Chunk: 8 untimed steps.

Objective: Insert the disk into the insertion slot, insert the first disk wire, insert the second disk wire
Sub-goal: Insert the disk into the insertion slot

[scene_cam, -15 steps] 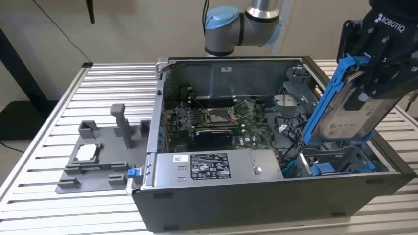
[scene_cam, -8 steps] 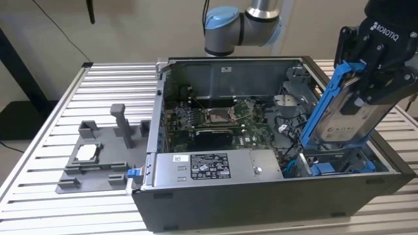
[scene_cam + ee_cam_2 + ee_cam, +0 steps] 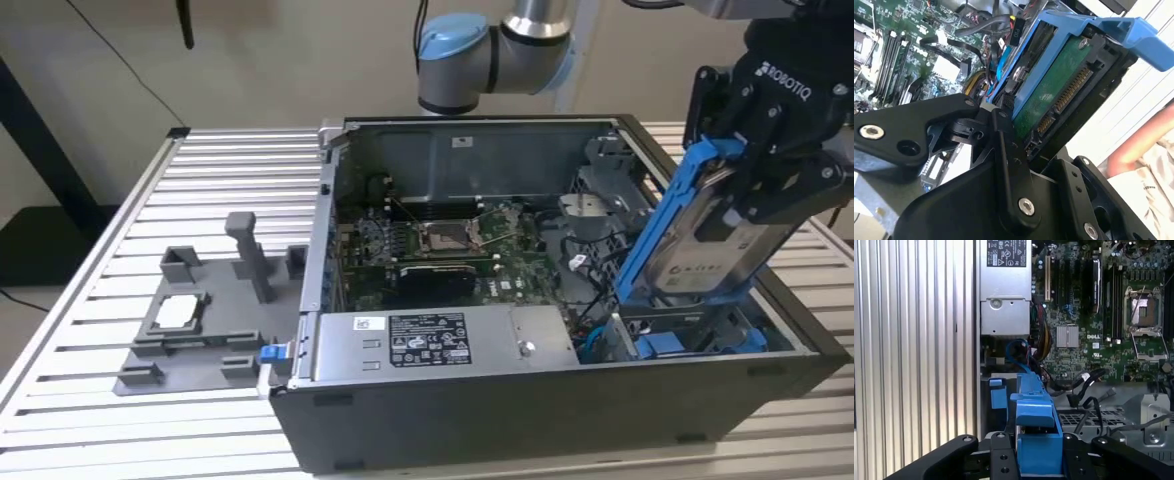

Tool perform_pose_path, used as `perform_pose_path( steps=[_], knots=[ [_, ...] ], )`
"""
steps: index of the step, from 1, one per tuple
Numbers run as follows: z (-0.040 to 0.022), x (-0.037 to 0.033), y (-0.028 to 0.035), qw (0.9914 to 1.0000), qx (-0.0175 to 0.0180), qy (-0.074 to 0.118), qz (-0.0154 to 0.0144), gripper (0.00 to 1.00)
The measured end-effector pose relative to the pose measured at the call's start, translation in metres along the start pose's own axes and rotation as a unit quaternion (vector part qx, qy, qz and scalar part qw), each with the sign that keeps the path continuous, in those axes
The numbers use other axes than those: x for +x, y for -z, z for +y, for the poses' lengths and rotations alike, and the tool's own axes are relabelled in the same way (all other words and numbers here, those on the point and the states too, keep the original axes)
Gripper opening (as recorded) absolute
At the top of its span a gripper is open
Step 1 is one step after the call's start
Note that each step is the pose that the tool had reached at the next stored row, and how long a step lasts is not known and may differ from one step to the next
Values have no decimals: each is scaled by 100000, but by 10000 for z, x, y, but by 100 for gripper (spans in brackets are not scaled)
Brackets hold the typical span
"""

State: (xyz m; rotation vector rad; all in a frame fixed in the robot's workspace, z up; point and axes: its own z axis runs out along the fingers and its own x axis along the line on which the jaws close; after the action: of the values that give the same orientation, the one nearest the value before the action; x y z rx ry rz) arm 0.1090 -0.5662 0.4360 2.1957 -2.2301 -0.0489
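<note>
Now the black gripper (image 3: pixel 755 190), jaws closed across the flat silver-grey disk (image 3: pixel 703 250) in its bright blue plastic carrier, holds its long axis steeply tilted, lower end close above the grey metal insertion slot (image 3: pixel 701 325) directly beneath.

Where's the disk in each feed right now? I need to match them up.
Exterior view: the disk hangs tilted in the tool, over the case at the exterior view's right.
Second wrist view: the disk shows its green underside and connector.
First wrist view: the disk is edge-on, blue carrier toward the camera.
Shared landmark: the green motherboard.
</note>
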Motion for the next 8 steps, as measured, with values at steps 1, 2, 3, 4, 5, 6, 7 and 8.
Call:
perform_pose_path(
  steps=[1, 2, 3, 4, 5, 6, 7, 8],
  knots=[
    [-12, 0, -15, 100000, -1, 29, 2, 33],
    [-24, 0, -27, 100000, 2, 58, 0, 33],
    [-38, 0, -35, 100000, 0, 93, 0, 33],
    [-52, 0, -40, 100000, -1, 138, 6, 33],
    [-67, 0, -45, 100000, -1, 179, 12, 33],
    [-78, 0, -50, 100000, -3, 198, 15, 33],
    [-85, 1, -56, 100000, -6, 203, 6, 33],
    [-89, 4, -64, 100000, -10, 203, 0, 33]
  ],
)
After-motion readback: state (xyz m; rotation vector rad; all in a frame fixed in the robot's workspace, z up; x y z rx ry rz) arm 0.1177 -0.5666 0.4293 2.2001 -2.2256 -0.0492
